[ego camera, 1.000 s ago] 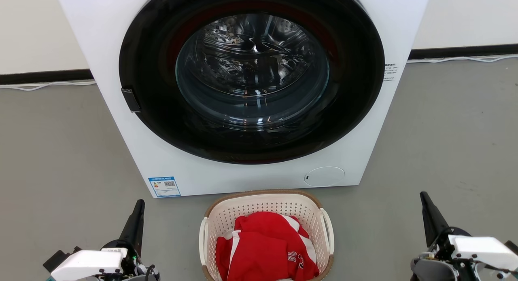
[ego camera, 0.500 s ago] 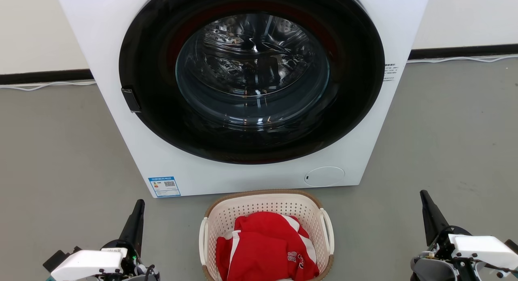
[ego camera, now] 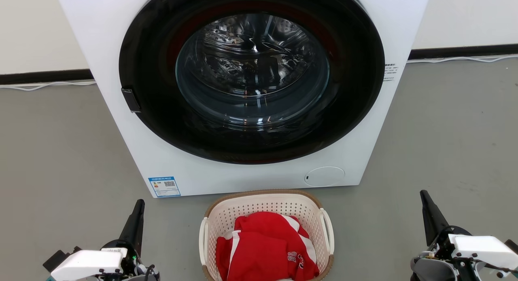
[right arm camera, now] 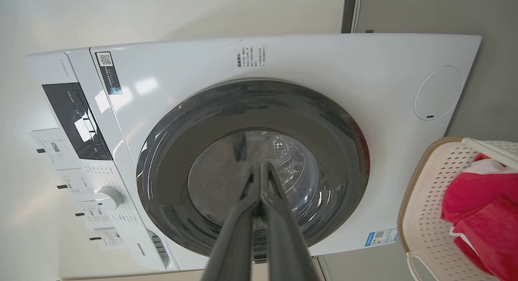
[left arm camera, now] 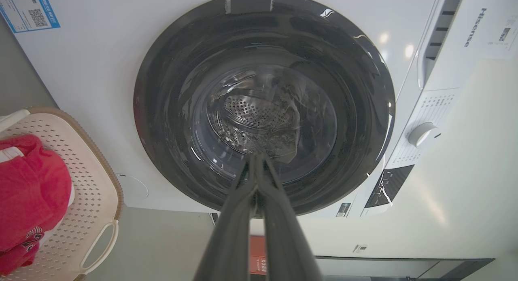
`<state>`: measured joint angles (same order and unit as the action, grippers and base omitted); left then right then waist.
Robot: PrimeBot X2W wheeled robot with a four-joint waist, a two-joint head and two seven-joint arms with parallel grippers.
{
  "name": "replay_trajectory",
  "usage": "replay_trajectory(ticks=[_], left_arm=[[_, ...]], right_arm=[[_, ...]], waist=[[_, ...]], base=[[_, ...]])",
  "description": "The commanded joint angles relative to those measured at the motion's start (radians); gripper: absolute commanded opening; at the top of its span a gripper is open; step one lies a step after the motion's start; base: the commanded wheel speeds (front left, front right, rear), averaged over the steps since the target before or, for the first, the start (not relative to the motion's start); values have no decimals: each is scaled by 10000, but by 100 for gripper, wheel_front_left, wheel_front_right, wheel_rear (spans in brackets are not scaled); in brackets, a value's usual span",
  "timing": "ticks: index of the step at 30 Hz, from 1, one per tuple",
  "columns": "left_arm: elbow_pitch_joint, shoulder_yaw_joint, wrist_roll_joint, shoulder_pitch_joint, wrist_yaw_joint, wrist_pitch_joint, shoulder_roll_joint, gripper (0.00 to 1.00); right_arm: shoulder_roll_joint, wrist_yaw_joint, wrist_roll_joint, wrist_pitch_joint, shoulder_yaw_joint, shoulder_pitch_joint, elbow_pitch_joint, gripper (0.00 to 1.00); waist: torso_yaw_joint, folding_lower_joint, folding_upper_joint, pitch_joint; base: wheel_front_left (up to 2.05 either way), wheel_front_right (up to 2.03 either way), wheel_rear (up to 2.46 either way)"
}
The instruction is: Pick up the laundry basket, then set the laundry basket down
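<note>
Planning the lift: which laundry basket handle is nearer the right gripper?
The white handle on the laundry basket's right side, facing the right gripper; the other handle faces the left gripper.

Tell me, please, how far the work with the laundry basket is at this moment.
Done: nothing yet; the laundry basket stands on the floor before the washing machine, red garment inside. In hand: nothing; the left end effector and right end effector are shut, apart from it. Left: grasp, lift, set down.
</note>
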<state>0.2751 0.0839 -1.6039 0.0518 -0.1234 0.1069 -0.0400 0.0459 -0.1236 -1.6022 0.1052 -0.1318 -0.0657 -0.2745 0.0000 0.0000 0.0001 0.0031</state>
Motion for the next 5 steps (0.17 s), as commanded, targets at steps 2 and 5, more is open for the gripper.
replay_trajectory(ticks=[2, 5], left_arm=[[-297, 301, -46, 563, -73, 64, -102, 0], [-297, 300, -46, 563, -73, 64, -102, 0]], right_arm=[[43, -71, -64, 81, 179, -422, 297, 0], [43, -71, -64, 81, 179, -422, 297, 0]], waist=[[0, 0, -1, 0], [0, 0, -1, 0]], base=[[0, 0, 0], [0, 0, 0]])
